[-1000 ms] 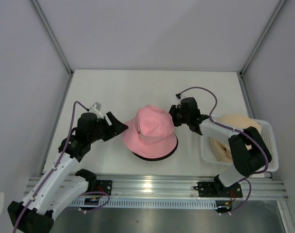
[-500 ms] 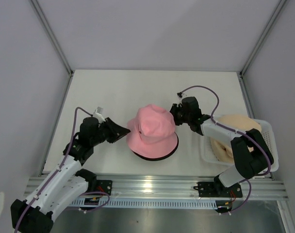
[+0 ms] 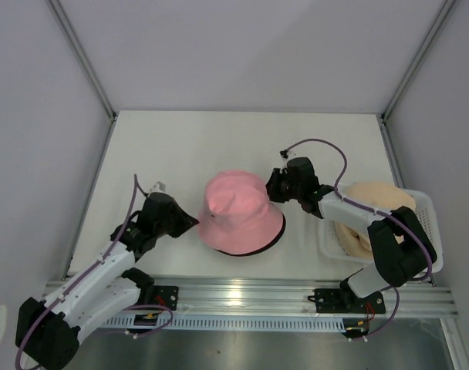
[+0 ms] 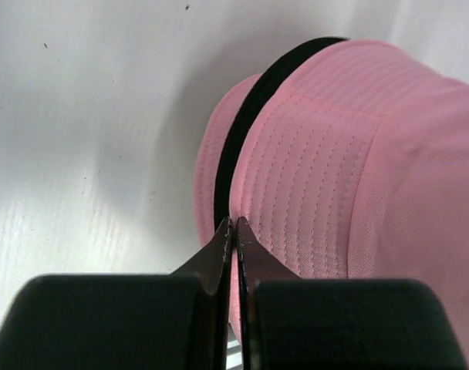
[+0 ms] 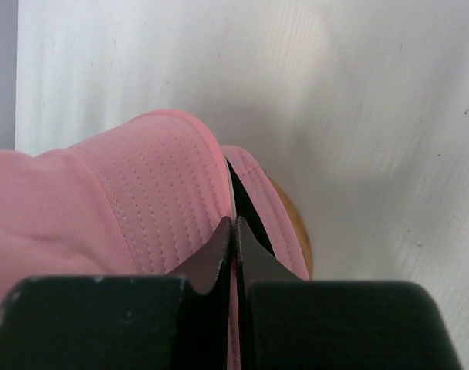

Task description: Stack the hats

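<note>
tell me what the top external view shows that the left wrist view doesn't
Only top external: the beige hat in the white basket at right, and the right fingers at the right brim of the pink hat. Only left wrist: the left fingers pinched shut on pink brim fabric, with its stitch rows visible. Both: the pink hat lying over the black hat, whose edge peeks out.

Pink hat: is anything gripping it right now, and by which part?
Both arms hold the pink hat by its brim: left jaws pinch its left edge, right jaws its right edge.
</note>
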